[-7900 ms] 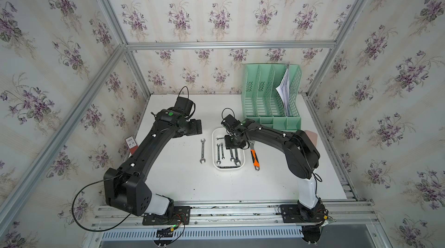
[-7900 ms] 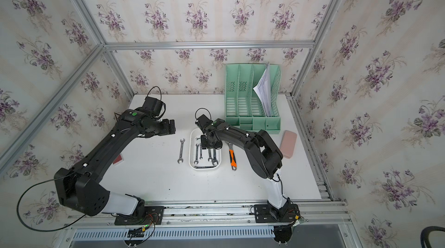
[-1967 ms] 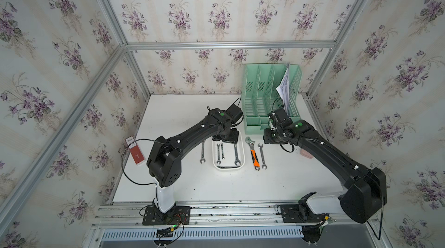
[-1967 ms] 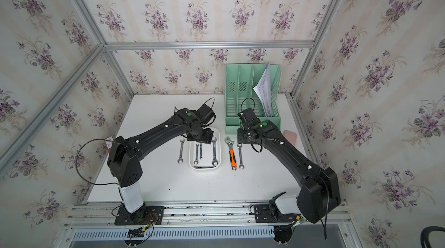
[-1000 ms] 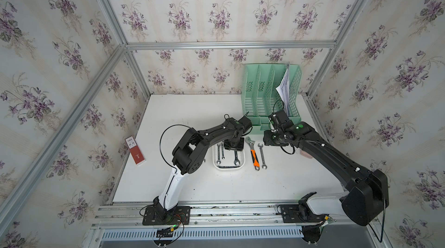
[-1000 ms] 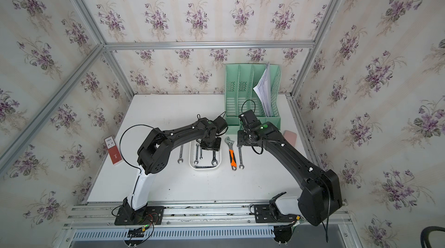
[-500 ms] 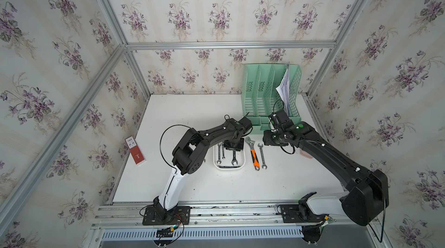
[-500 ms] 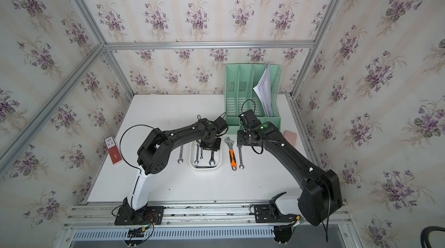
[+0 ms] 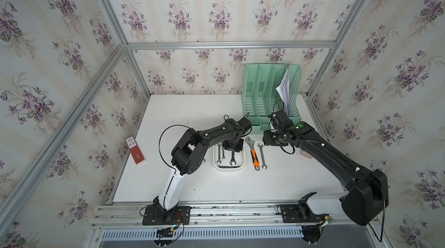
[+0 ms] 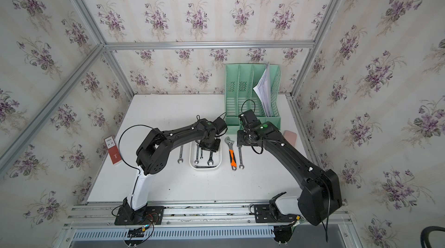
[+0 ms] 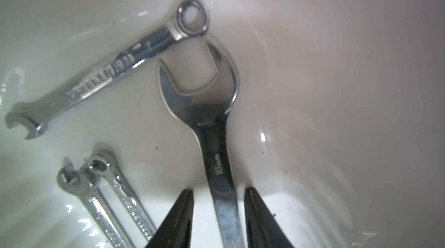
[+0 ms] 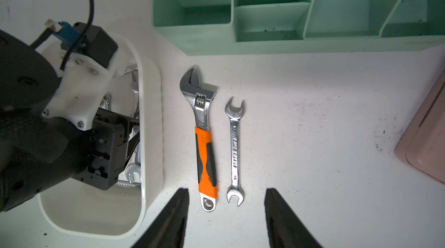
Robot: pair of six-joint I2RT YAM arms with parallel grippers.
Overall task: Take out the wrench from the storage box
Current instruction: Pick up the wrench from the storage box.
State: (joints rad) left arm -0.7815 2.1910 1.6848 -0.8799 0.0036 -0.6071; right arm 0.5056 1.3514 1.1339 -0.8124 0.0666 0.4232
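Observation:
The storage box (image 9: 228, 172) (image 10: 205, 168), a shallow white tray, sits mid-table and holds several chrome wrenches. My left gripper (image 9: 232, 150) (image 10: 210, 147) reaches down into its far end. In the left wrist view the gripper (image 11: 219, 189) is open. Its black fingers (image 11: 185, 210) straddle the shank of the largest wrench (image 11: 218, 143) (image 9: 232, 160), with a gap on each side. A longer wrench (image 11: 96, 83) and two small ones (image 11: 115, 201) lie beside it. My right gripper (image 12: 226, 190) (image 9: 268, 139) hovers open and empty over the table to the right of the box.
An orange-handled adjustable wrench (image 12: 204, 138) (image 9: 252, 154) and a silver open-ended wrench (image 12: 234, 150) (image 9: 262, 156) lie right of the box. Another wrench (image 10: 180, 154) lies left of it. A mint-green file rack (image 9: 269, 97) stands behind. A pink case (image 10: 290, 137) lies at the right and a red card (image 9: 135, 150) at the left.
Since the oldest frames the right arm has left the box and a silver wrench now lies beside the orange one. The left arm has swung into the box and barely moved in the last second.

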